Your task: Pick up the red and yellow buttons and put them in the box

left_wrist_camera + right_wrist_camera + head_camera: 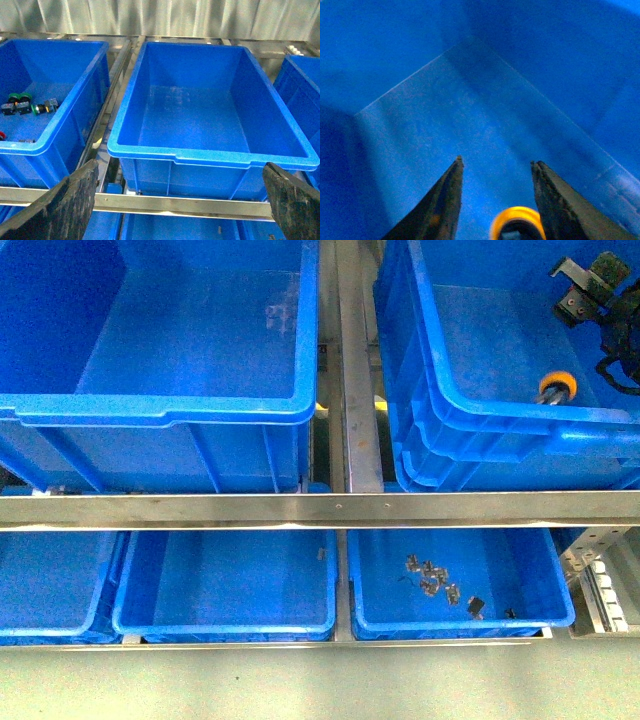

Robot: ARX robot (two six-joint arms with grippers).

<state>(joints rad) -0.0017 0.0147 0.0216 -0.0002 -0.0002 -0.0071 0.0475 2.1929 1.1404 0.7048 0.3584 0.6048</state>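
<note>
While clamped between right gripper [497, 200] fingers, yellow button [516, 222] hangs over blue bin [480, 370] floor, at 5 o'clock, seemingly for release. Left gripper [175, 200] spread wide, idle.

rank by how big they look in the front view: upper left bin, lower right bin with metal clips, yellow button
1. upper left bin, though it sits nearest the camera
2. lower right bin
3. yellow button, by far the smallest
</note>
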